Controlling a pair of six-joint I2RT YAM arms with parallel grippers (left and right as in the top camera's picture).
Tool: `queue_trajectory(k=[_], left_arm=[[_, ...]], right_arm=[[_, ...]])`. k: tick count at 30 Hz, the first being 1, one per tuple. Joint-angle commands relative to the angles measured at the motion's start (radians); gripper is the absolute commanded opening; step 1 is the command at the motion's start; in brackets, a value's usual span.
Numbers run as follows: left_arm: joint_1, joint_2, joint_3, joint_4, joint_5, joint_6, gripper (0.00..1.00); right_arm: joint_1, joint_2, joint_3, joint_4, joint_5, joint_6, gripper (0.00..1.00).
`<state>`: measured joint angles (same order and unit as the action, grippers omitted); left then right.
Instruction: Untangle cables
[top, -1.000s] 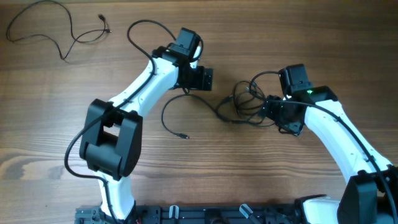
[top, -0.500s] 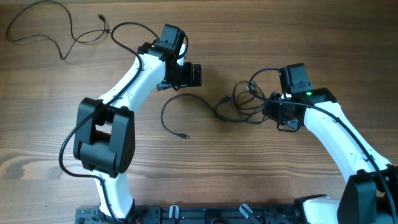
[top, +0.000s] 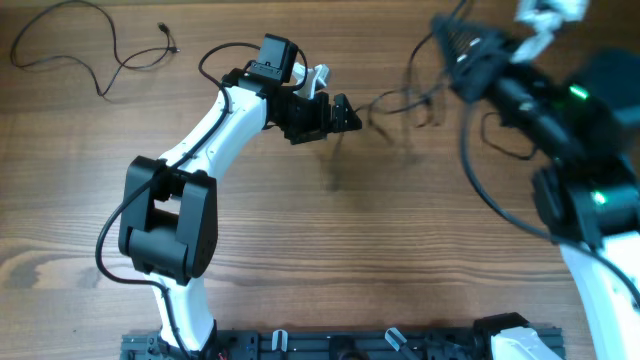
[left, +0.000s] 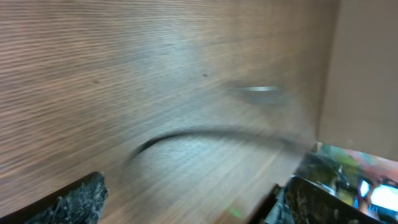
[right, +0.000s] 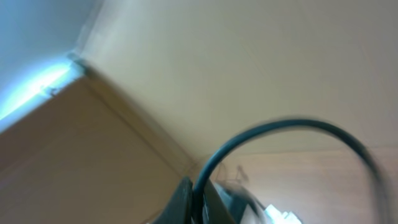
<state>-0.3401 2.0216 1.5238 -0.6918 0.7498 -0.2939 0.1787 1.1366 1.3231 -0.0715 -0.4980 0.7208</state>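
My right gripper (right: 199, 194) is shut on a thin black cable (right: 280, 126) that arcs up out of its jaws. In the overhead view the right gripper (top: 452, 32) is raised high, close to the camera. The tangled cables (top: 400, 100) hang from it as blurred black strands above the table. My left gripper (top: 337, 110) is open, low over the table just left of the hanging strands. In the left wrist view its fingers (left: 68, 202) stand wide apart, with a blurred cable (left: 205, 134) ahead of them. Another cable (top: 90, 48) lies loose at the far left.
The wooden table (top: 330, 260) fills the overhead view. The right arm (top: 570, 120) is blurred and covers the upper right. The arm bases and a black rail (top: 340, 345) sit along the front edge.
My right gripper shut on the tangle and rose sharply with it, lifting the cables off the table, including the loop that lay at the middle. My left gripper shifted slightly right and stayed open.
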Motion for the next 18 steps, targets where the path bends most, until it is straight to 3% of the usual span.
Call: queue_trajectory(k=[1,4,8,9,10,11,15,18], left_arm=[[0.003,0.010,-0.006,0.004,0.087,0.002,0.88],[0.003,0.009,-0.006,0.005,0.115,0.002,0.81],[0.052,-0.007,-0.004,0.089,0.539,0.001,0.81],[0.080,-0.014,-0.004,0.165,0.724,-0.016,0.81],[0.104,-0.020,-0.004,0.239,0.811,-0.086,0.82],[0.126,-0.023,-0.004,0.297,0.809,-0.195,0.77],[0.177,-0.024,-0.004,0.444,0.809,-0.359,0.77],[0.177,-0.024,-0.004,0.482,0.809,-0.492,0.74]], right_arm=[[-0.002,-0.009,0.011,0.130,-0.037,0.136,0.04],[-0.002,0.001,0.011,0.105,-0.037,0.143,0.04],[-0.002,0.054,0.011,-0.050,0.070,0.112,0.04],[-0.002,0.082,0.011,-0.069,0.081,0.109,0.04],[-0.002,0.108,0.011,-0.057,0.026,0.106,0.04],[-0.002,0.135,0.011,-0.033,-0.063,0.096,0.04],[-0.002,0.198,0.011,-0.008,-0.268,0.061,0.04],[-0.001,0.213,0.011,-0.008,-0.399,-0.068,0.04]])
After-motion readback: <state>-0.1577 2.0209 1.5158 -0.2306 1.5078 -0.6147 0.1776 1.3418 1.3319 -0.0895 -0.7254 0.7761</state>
